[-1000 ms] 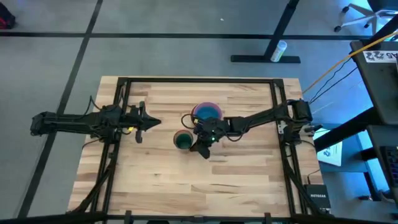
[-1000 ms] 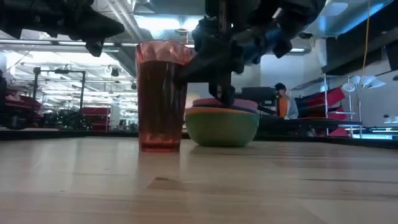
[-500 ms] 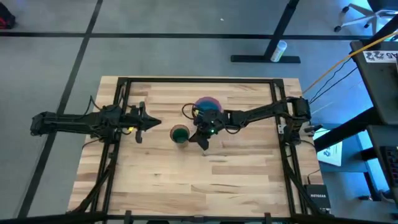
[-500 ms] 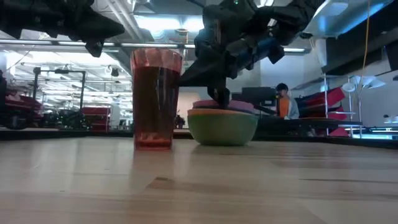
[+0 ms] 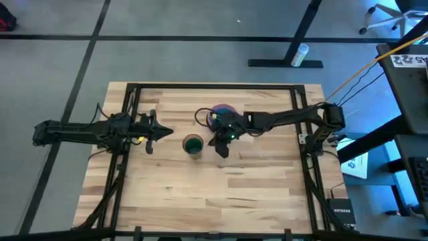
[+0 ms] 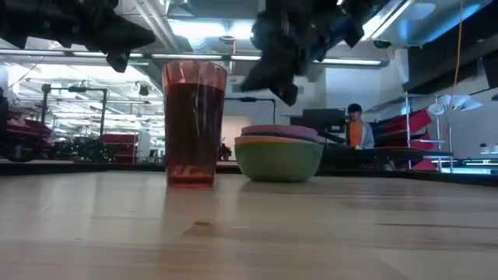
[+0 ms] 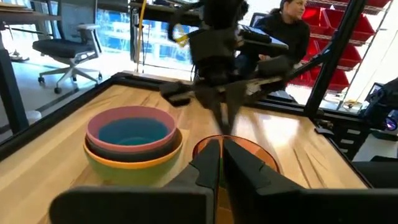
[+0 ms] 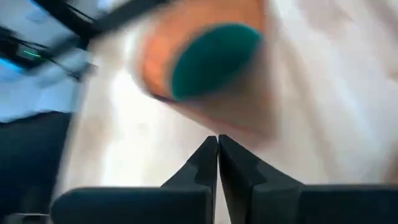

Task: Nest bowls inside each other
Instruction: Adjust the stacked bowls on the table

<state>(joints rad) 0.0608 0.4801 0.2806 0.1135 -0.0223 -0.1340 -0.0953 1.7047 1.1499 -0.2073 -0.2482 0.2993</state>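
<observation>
Since a moment ago I am lifting my right claw (image 5: 223, 148) off the nested bowls (image 6: 278, 152), its fingers pressed together on nothing, hanging just to the right of the see-through orange-red cup (image 5: 193, 144). The stack, pink rim on top, is sitting mid-table just beside that cup, with bare wood (image 5: 200, 194) lying open all around and the black frame rail (image 5: 214, 86) bounding the far edge. My left claw (image 5: 164, 132), fingers pressed together too, is waiting over the table's left side; no label is readable to me.
</observation>
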